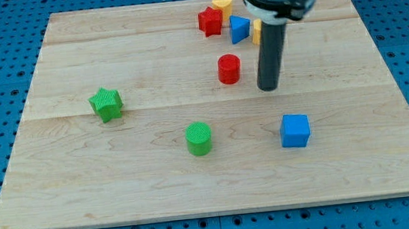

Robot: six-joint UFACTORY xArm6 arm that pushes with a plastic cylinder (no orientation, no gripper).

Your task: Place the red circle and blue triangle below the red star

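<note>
A: Where is my tip [268, 87]?

B: On the pale wooden table [84, 194], just to the view's right of the red circle block [229, 68], apart from it.

A: And the red star block [210, 21]?

B: Near the view's top, with the blue triangle block [238, 28] just to its right. A yellow block [222, 5] sits right behind the star; another yellow block [256, 31] shows partly behind the rod.

A: The pincer?

B: None shows, only a straight dark rod.

A: Others?

B: A green star block [106, 104] at left, a green cylinder block [198, 138] and a blue cube block [295, 130] lower down.
</note>
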